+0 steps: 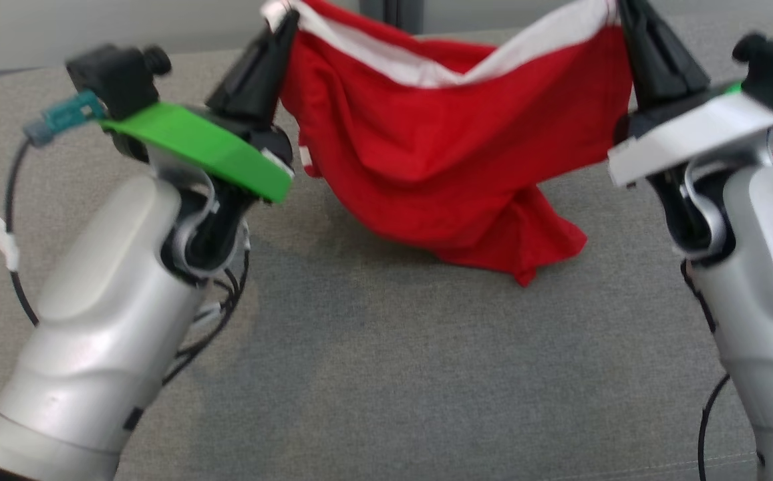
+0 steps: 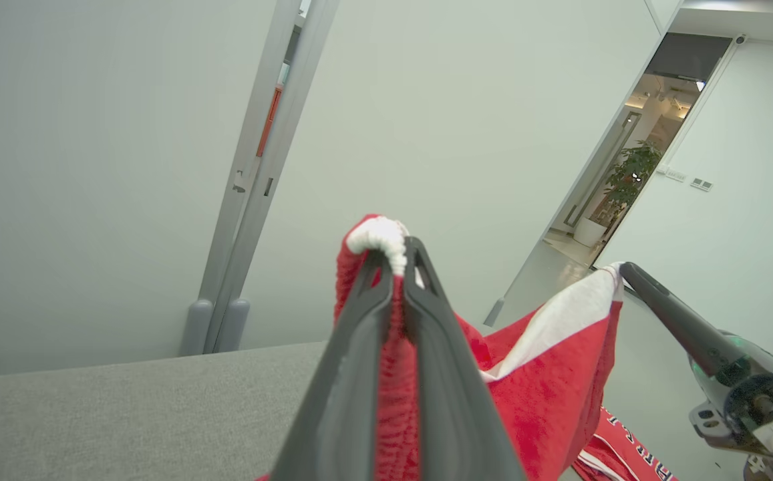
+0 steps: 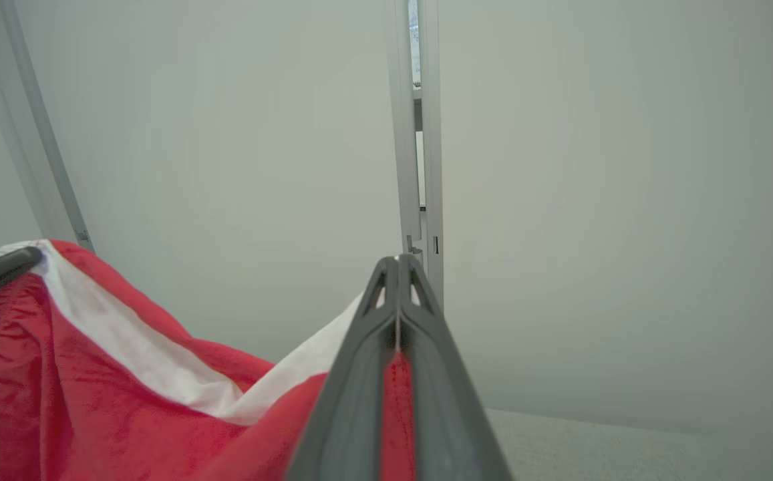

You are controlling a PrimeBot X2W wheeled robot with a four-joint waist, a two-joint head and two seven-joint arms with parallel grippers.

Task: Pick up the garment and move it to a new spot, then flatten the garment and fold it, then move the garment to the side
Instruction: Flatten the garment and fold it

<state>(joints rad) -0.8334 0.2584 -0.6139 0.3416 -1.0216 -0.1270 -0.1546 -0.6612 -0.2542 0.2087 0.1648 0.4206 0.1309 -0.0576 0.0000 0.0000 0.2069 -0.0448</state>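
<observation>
Head view: soft red cloth garment with a white band (image 1: pixel 453 153) hangs between left gripper (image 1: pixel 287 20) and right gripper (image 1: pixel 629 13), bottom slumped on the grey fabric tabletop (image 1: pixel 386 374). Left wrist view: jaws pinched tight on the bunched hem. Right wrist view: same, clamped on the other corner. Probably light and floppy, so hem corners look like the best hold.

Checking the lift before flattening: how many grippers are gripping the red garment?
2. The left gripper clamps the red garment at head view's upper left, right gripper at upper right, both on its white-trimmed edge.
</observation>
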